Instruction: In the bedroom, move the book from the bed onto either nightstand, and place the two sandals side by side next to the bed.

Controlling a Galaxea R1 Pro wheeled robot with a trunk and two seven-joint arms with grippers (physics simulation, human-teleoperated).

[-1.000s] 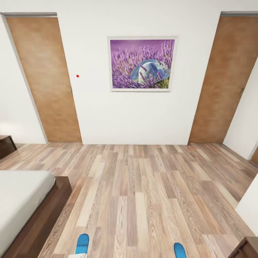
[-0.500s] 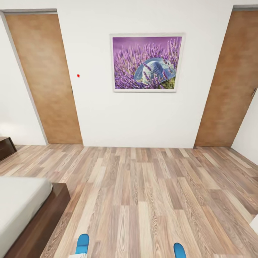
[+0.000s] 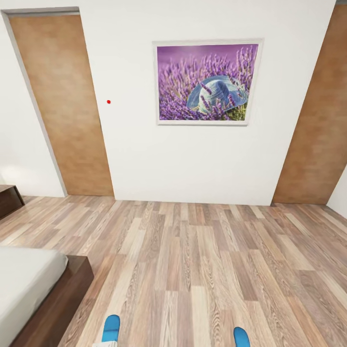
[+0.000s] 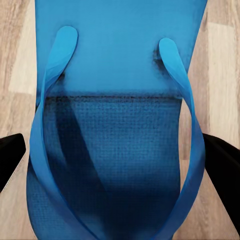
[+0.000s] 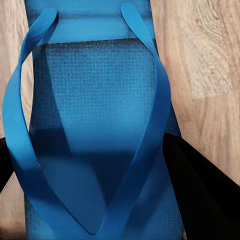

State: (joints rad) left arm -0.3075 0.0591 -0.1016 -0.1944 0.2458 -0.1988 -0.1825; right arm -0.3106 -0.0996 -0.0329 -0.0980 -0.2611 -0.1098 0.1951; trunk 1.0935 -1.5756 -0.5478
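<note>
Sandals: two bright blue flat sandals, one in each gripper; their rounded tips show at the lower edge of the head view, left sandal (image 3: 111, 327) and right sandal (image 3: 241, 336), well apart, above the floor.
Left sandal, close up (image 4: 117, 125): woven-textured sole, darker in shade toward the camera, smooth Y-shaped thong straps arching over it.
Left gripper (image 4: 117, 165): black fingers (image 4: 10, 157) stand at both long edges of the sole, clamped on it.
Right sandal, close up (image 5: 95, 130): same fine weave on the footbed, glossy straps meeting in a V.
Right gripper (image 5: 95, 175): dark fingers (image 5: 200, 185) press the sole from either side, holding it.
Floor (image 3: 202, 270): grey-brown wood planks with marked grain, laid lengthwise toward the far wall.
Bed (image 3: 29, 284): pale grey-white mattress on a dark brown wooden frame; its corner sits at the lower left of the head view, near the left sandal's tip.
Nightstand (image 3: 9, 200): dark brown glossy cabinet at the left edge, by the wall.
Wall (image 3: 144, 154): plain white, with a small red dot (image 3: 108, 101).
Picture (image 3: 207, 82): white-framed, purple lavender with a blue hat.
Doors: two brown wooden panels, left door (image 3: 62, 106) and right door (image 3: 320, 130), flanking the picture.
</note>
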